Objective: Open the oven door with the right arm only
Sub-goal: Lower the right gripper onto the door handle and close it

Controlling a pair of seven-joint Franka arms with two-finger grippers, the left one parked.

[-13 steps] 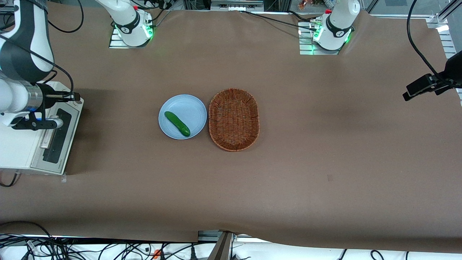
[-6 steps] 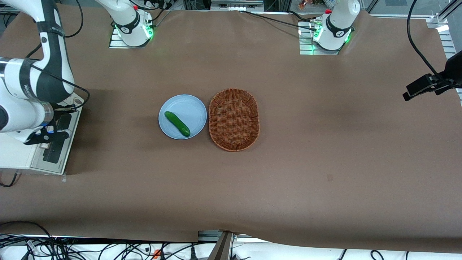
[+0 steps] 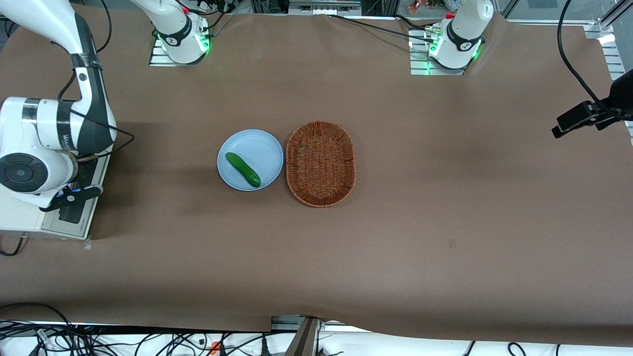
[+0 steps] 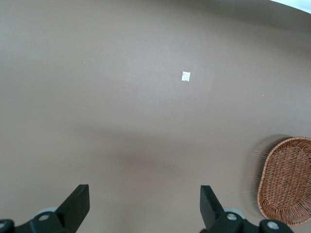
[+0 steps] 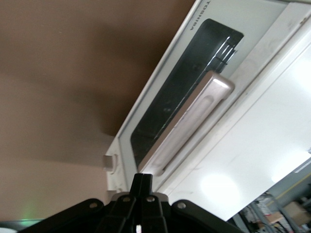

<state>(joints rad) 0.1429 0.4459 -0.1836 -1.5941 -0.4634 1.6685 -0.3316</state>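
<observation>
The white toaster oven (image 3: 20, 222) stands at the working arm's end of the table. Its oven door (image 3: 74, 210), with dark glass (image 5: 184, 82) and a silver bar handle (image 5: 189, 121), lies closed against the body. The right arm (image 3: 34, 148) hangs over the oven and hides much of it. Its gripper (image 5: 143, 178) is shut and empty, with the fingertips pressed together. It sits close above the end of the handle that is farther from the front camera, without holding it. In the front view the gripper (image 3: 79, 192) is over the door.
A pale blue plate (image 3: 257, 146) with a green cucumber (image 3: 243, 169) sits mid-table, beside a brown wicker basket (image 3: 320, 124). The parked arm's black gripper juts in at its end of the table. The tabletop is brown.
The right arm's wrist has turned and moved along the oven door toward the front camera. Its round joint cap now faces up over the oven. The door has not moved.
</observation>
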